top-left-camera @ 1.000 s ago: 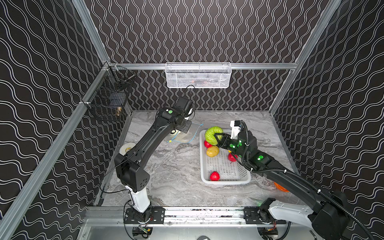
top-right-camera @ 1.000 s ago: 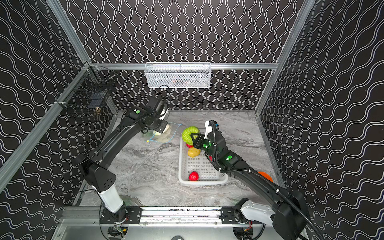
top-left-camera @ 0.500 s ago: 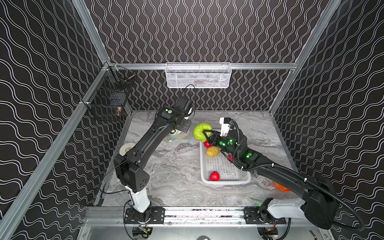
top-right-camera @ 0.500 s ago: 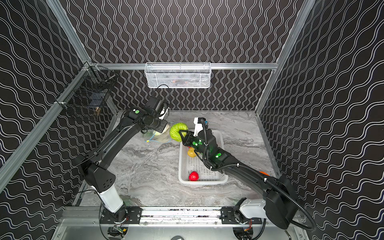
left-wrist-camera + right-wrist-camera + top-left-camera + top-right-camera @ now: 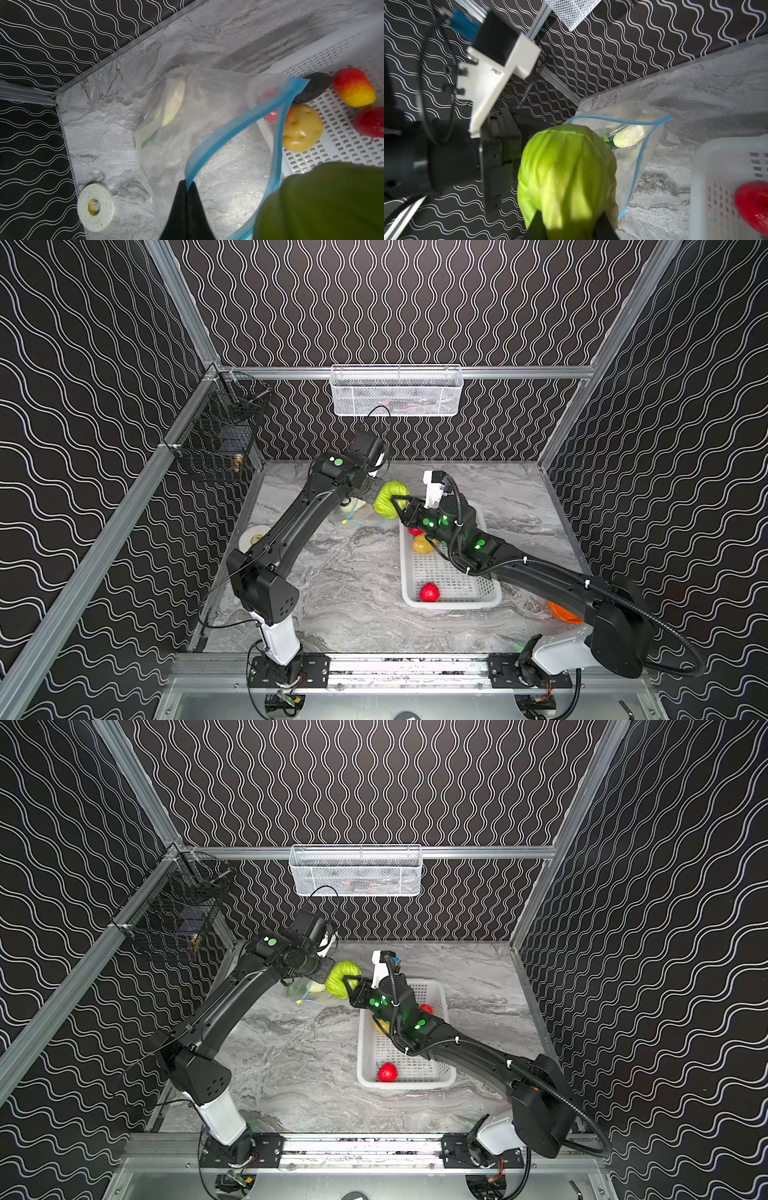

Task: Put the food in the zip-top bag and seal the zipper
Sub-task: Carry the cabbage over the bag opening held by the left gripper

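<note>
Green cabbage [image 5: 566, 172] is what the right gripper [image 5: 571, 228] has its jaws clamped on. It's hanging right at the mouth of the zip-top bag [image 5: 187, 108], above the table [image 5: 353, 572], not inside yet. The left gripper [image 5: 188, 184] is pinched shut on the blue zipper [image 5: 239, 122] strip, lifting one lip so the mouth gapes into a loop. A white radish [image 5: 629, 136] and a bit of green leaf [image 5: 148, 141] are already lying in the bag, toward its far end.

My take on doing this bit well: the cabbage looks nearly as wide as the opening. I'd come in low along the bag's length, aimed at the middle of that loop, rather than dropping from above. Get it past the blue strip before letting go, or it'll probably perch on the lip and roll back out. The left side should hold that lip up and taut, since thin plastic folds at any nudge.

Further out, the white basket [image 5: 453, 576] just beside the bag holds a strawberry [image 5: 429, 592], a yellow piece [image 5: 301, 128], a dark item [image 5: 315, 87] and a red-and-yellow fruit [image 5: 353, 87]. So sealing is a way off.
</note>
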`<state>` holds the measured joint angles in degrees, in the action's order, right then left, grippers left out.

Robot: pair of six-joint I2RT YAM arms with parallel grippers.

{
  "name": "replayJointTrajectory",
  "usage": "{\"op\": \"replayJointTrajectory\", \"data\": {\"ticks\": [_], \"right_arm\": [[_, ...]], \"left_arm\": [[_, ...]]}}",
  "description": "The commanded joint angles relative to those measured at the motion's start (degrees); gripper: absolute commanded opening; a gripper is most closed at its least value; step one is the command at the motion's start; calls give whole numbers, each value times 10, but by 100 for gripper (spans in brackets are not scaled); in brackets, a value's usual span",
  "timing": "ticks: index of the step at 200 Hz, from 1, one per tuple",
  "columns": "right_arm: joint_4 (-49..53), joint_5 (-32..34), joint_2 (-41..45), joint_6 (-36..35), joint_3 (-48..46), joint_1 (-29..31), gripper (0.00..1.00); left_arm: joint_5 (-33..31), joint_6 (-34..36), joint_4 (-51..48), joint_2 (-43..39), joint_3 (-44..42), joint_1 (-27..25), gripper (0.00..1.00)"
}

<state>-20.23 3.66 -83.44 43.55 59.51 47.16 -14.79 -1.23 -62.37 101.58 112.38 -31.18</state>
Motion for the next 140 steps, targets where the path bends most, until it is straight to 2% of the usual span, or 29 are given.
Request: {"op": "replayJointTrajectory", "data": {"ticks": [1, 57, 140], "right_arm": [[-27, 13, -14, 13, 16, 5, 0], [-27, 18, -44, 13, 33, 13, 0], [25, 67, -85, 7, 69, 25, 0]], "left_arm": [[0, 2, -4, 0, 3, 1, 0], [-1, 2, -8, -1, 11, 1, 0], [6, 3, -14, 1, 18, 1, 0]]}}
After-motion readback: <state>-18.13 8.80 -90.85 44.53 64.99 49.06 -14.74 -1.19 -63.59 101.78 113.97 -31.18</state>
